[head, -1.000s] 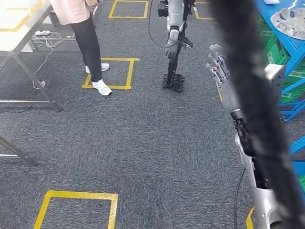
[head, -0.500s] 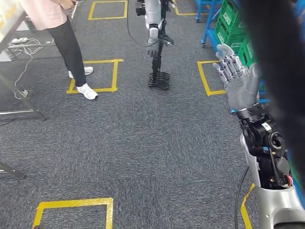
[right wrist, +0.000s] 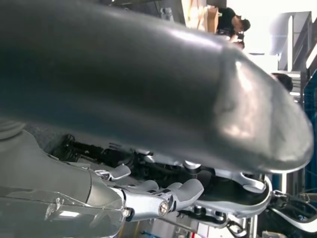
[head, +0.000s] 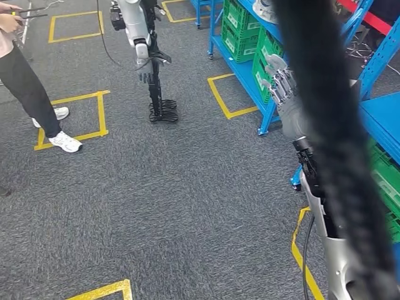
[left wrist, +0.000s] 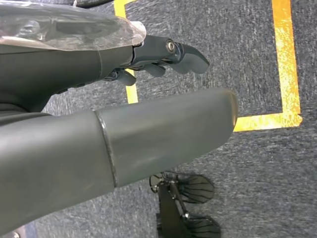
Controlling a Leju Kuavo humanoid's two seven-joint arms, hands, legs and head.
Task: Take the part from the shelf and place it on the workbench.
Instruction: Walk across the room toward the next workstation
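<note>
Grey carpet (head: 189, 206) with yellow tape squares (head: 70, 119); blue shelf (head: 254, 69) holds green crates. Right hand (head: 283, 94) is up, fingers spread, empty.

Head view: even, bright overhead light, soft short shadows on carpet (head: 189, 206). Thick black cable (head: 330, 125) close to lens, badly out of focus. Right wrist view: background blown out white, glare on thumb (right wrist: 239, 99). Left wrist view sharp, evenly lit.
</note>
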